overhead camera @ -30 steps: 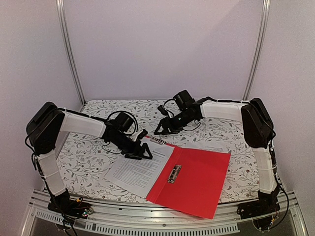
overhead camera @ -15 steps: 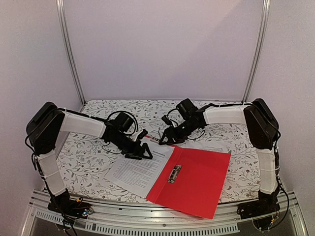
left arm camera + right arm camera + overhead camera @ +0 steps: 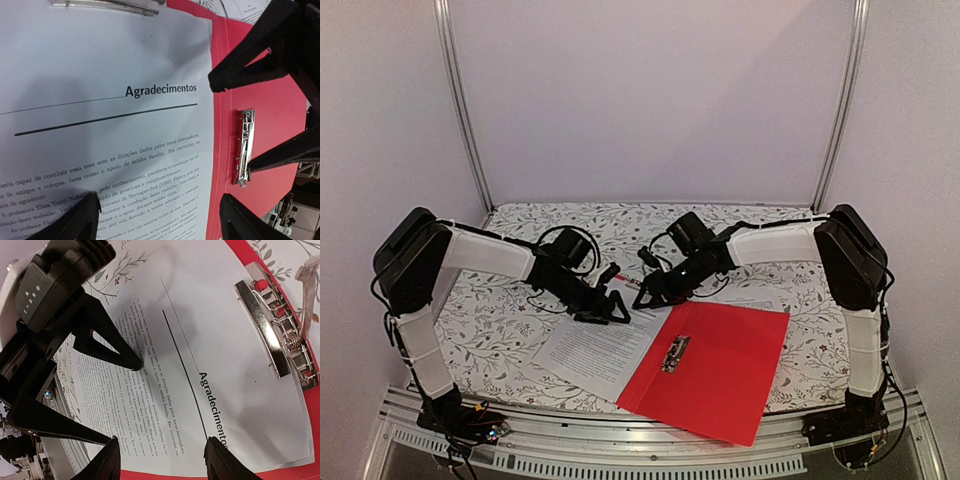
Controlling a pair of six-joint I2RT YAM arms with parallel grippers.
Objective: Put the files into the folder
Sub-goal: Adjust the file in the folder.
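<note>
Both wrist views close above files [image 3: 100, 60]

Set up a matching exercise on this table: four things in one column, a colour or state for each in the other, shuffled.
1 folder
2 files
3 metal clip
4 left gripper

A silvery, beside the fold
B black, jaws apart above the files
C red, lying open
D white with black print

Pairs: 1-C, 2-D, 3-A, 4-B
</note>
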